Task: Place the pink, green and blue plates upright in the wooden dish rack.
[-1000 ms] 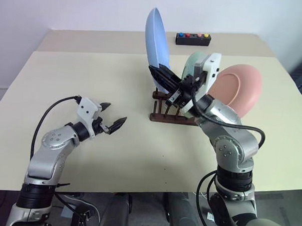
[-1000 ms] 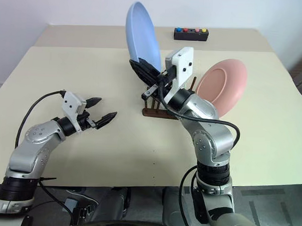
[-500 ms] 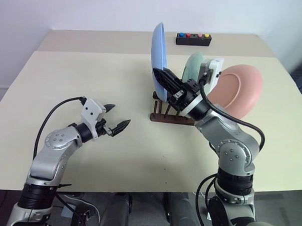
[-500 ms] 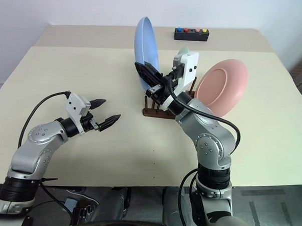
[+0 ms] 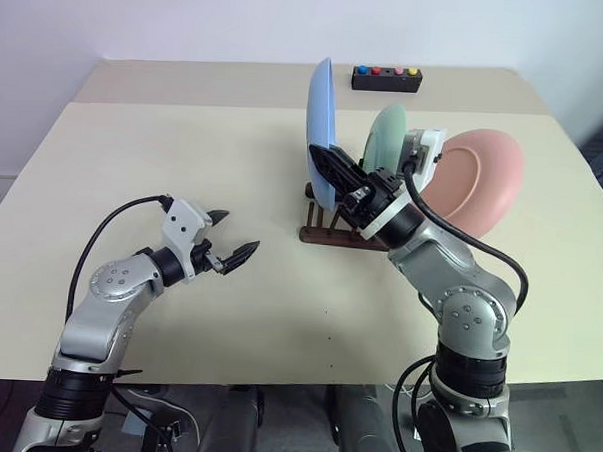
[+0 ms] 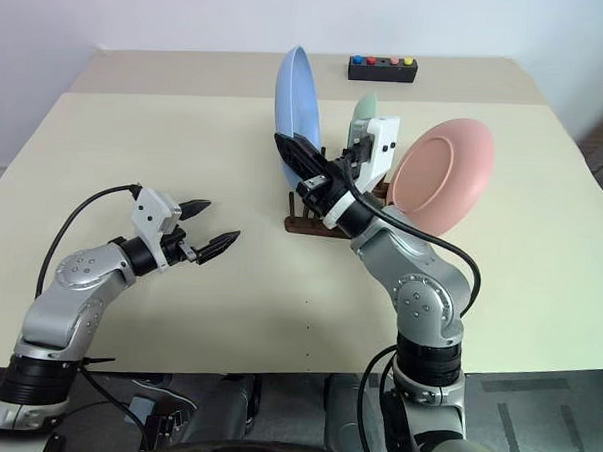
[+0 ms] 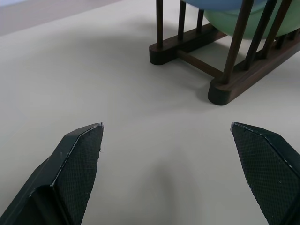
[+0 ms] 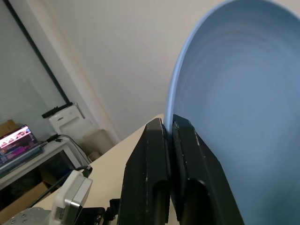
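The blue plate [image 5: 319,112] stands nearly upright at the left end of the wooden dish rack [image 5: 326,233]. Its lower edge is among the pegs, and I cannot tell whether it rests on the rails. My right gripper [image 5: 329,169] is shut on its lower rim; in the right wrist view the fingers [image 8: 145,159] pinch the blue plate [image 8: 234,93] from both sides. The green plate [image 5: 389,131] stands in the middle of the rack. The pink plate [image 5: 479,179] leans at the right end. My left gripper [image 5: 234,233] hovers open over the table left of the rack [image 7: 225,89].
A small black box with coloured buttons [image 5: 386,79] lies at the far edge of the beige table [image 5: 185,151], behind the rack. My right forearm reaches across the front of the rack.
The right wrist has rolled, and the blue plate has swung from a left tilt to nearly upright, sinking toward the rack's left end. The left arm has stayed put.
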